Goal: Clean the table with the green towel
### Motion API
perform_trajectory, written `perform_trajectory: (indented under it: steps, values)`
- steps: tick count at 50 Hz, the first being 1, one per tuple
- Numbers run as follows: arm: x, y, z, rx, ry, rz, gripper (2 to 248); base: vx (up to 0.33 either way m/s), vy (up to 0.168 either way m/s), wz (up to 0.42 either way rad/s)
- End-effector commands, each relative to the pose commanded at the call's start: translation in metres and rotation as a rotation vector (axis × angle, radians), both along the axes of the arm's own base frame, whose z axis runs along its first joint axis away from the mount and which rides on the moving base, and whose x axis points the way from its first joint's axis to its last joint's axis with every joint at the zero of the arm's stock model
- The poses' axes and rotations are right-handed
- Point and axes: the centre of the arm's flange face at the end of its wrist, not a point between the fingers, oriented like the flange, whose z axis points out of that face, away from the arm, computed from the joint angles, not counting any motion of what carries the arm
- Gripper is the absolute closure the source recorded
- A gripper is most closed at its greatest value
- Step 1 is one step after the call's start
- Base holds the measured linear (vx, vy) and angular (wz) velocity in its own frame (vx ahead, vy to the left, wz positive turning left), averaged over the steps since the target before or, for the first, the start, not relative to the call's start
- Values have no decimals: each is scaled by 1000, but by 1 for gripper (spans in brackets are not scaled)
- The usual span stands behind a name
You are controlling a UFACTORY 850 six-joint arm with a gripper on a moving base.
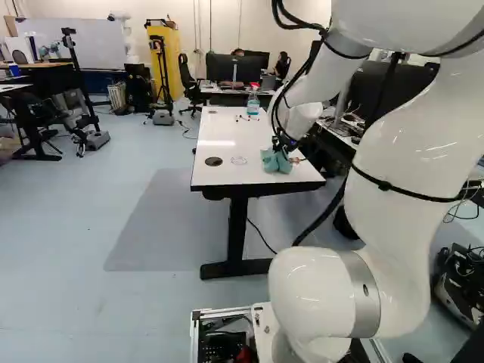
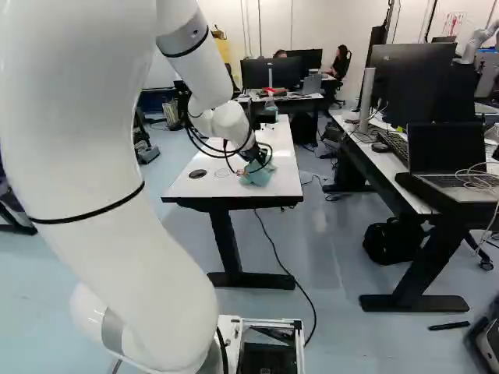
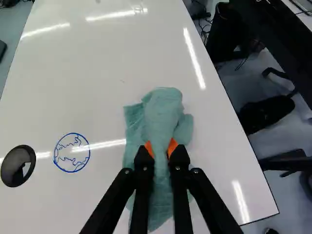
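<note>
The gripper (image 1: 281, 144) is low over the near end of the white table (image 1: 227, 172), at its right side in the left base view. In the wrist view the gripper (image 3: 161, 148) is shut on the green towel (image 3: 163, 114), its orange pads pressing a bunched fold from both sides. The towel rests on the tabletop and spreads ahead of and under the fingers. Beside it on the table is a blue scribbled circle (image 3: 71, 152). What lies beneath the towel is hidden.
A black round grommet (image 3: 18, 165) is set in the table to the left of the blue circle. A spray bottle (image 1: 252, 103) stands at the table's far end. To the right in the right base view is a desk with a laptop (image 2: 448, 156) and monitors.
</note>
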Motion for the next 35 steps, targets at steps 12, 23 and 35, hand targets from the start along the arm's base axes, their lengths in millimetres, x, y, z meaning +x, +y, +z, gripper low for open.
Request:
perform_trajectory:
  steps: [12, 23, 35]
  values:
    - [-1, -9, 11, 6, 21, -18, 203, 0, 0, 0]
    - [2, -12, 20, 10, 34, -22, 203, 0, 0, 0]
    - [8, -12, 19, 13, 45, -20, 203, 0, 0, 0]
